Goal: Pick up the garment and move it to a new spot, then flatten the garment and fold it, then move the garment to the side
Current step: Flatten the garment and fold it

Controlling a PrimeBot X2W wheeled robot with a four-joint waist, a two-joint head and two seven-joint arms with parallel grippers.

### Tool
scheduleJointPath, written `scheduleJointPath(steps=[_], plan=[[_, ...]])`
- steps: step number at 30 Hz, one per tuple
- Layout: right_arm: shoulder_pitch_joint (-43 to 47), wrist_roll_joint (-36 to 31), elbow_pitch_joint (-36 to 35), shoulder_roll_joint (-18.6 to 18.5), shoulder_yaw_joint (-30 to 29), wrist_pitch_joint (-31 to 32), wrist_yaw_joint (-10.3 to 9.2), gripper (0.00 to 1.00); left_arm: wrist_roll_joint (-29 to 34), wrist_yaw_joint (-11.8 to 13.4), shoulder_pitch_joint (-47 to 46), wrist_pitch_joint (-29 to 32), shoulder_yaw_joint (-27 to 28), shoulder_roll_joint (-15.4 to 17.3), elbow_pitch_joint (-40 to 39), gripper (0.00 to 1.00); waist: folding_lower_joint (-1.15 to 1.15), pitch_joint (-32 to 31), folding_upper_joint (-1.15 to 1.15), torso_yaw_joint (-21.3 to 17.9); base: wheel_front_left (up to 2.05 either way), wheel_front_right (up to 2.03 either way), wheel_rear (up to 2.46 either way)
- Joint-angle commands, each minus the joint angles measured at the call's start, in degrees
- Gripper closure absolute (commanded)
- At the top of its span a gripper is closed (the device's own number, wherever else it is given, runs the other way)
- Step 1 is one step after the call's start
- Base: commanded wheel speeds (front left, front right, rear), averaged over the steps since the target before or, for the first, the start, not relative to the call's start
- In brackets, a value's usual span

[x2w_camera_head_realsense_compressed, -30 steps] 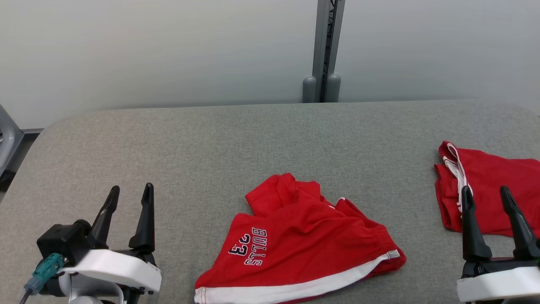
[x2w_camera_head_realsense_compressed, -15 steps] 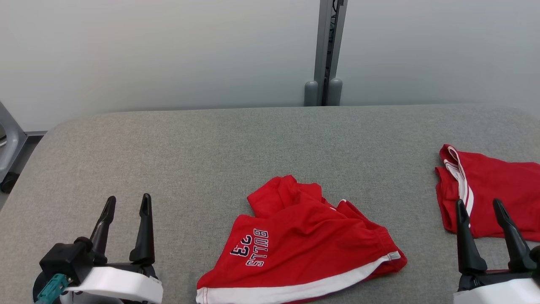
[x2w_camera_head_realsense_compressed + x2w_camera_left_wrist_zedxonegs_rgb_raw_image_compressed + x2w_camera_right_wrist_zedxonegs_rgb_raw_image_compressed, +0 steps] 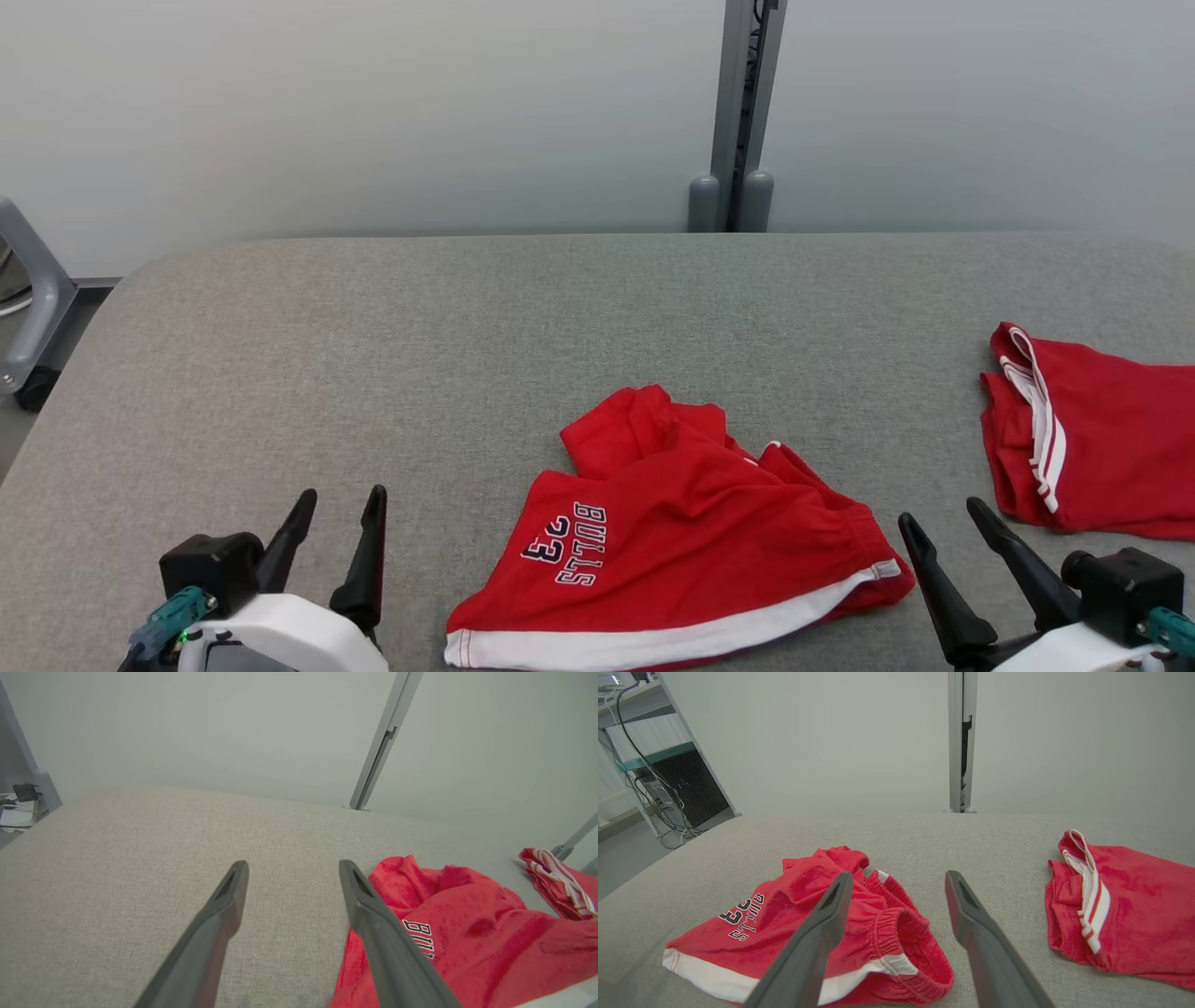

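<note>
- Head view: red shorts (image 3: pixel 672 551) lie crumpled on the grey tabletop (image 3: pixel 373 327), at the middle of its front edge, with neither gripper touching them.
- A white hem band runs along the side of the shorts nearest the front edge. "BULLS 23" in dark, white-edged letters sits sideways on their left part. The gathered waistband is at their right end, and a heap of folds rises toward the back edge.
- The left gripper (image 3: pixel 341 499) is at the front edge, toward the left corner, with a strip of bare tabletop between it and the shorts. Its jaws are spread and empty, pointing toward the back edge.
- Left wrist view: the two dark fingers (image 3: pixel 219 914) stand wide apart over bare tabletop, and the shorts lie just beside the right one. The tips do not touch the surface.
- The right gripper (image 3: pixel 941 511) is at the front edge, just beside the waistband end of the shorts. Its jaws are released, hold nothing, and lean toward the back left.
- Right wrist view: the left finger crosses in front of the middle of the shorts, and the right finger lies over bare tabletop between the two pieces of clothing.
- A second garment (image 3: pixel 1092 448), red with white stripes, lies flatter at the right edge, apart from the shorts.
- A grey post (image 3: pixel 747 112) rises behind the back edge against a pale wall (image 3: pixel 373 112).
</note>
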Motion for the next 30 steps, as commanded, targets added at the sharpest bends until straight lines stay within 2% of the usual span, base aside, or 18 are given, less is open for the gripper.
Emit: scheduleJointPath(steps=[1, 10, 15, 23, 27, 28, 30], plan=[[0.4, 0.8, 0.8, -1.0, 0.3, 1.4, 0.03, 0.00, -0.8, -0.5, -0.5, 1.2, -0.3, 0.1, 0.5, 0.00, 0.00, 0.3, 0.00, 0.6, 0.00, 0.00, 0.00], [-2.6, 4.9, 5.5, -4.2, 4.1, 11.3, 0.03, 0.00, -4.7, -4.2, -1.1, 16.1, -7.1, 1.0, 4.7, 0.00, 0.00, 2.3, 0.00, 2.5, 0.00, 0.00, 0.00], [-6.0, 7.0, 8.2, -6.4, 7.2, 15.8, 0.03, 0.00, -5.7, -5.9, -2.6, 21.0, -9.7, 0.8, 6.6, 0.00, 0.00, 4.1, 0.00, 2.7, 0.00, 0.00, 0.00], [-9.8, 11.7, 9.8, -9.5, 13.1, 18.4, 0.03, 0.00, -6.3, -8.1, -5.1, 25.3, -12.4, 0.0, 10.5, 0.00, 0.00, 5.5, 0.00, 2.9, 0.00, 0.00, 0.00], [-10.6, 13.0, 10.1, -10.2, 14.7, 18.2, 0.03, 0.00, -6.3, -9.7, -6.8, 24.7, -12.8, -0.7, 12.5, 0.00, 0.00, 6.0, 0.00, 2.7, 0.00, 0.00, 0.00], [-10.8, 13.2, 10.2, -10.4, 15.0, 18.1, 0.03, 0.05, -6.2, -10.0, -7.0, 24.5, -13.0, -0.8, 13.2, 0.00, 0.00, 6.0, 0.00, 2.6, 0.00, 0.00, 0.00], [-11.0, 13.5, 10.3, -10.5, 15.3, 17.9, 0.03, 0.29, -6.1, -10.6, -7.7, 24.2, -13.1, -1.3, 14.3, 0.00, 0.00, 6.2, 0.00, 2.4, 0.00, 0.00, 0.00]])
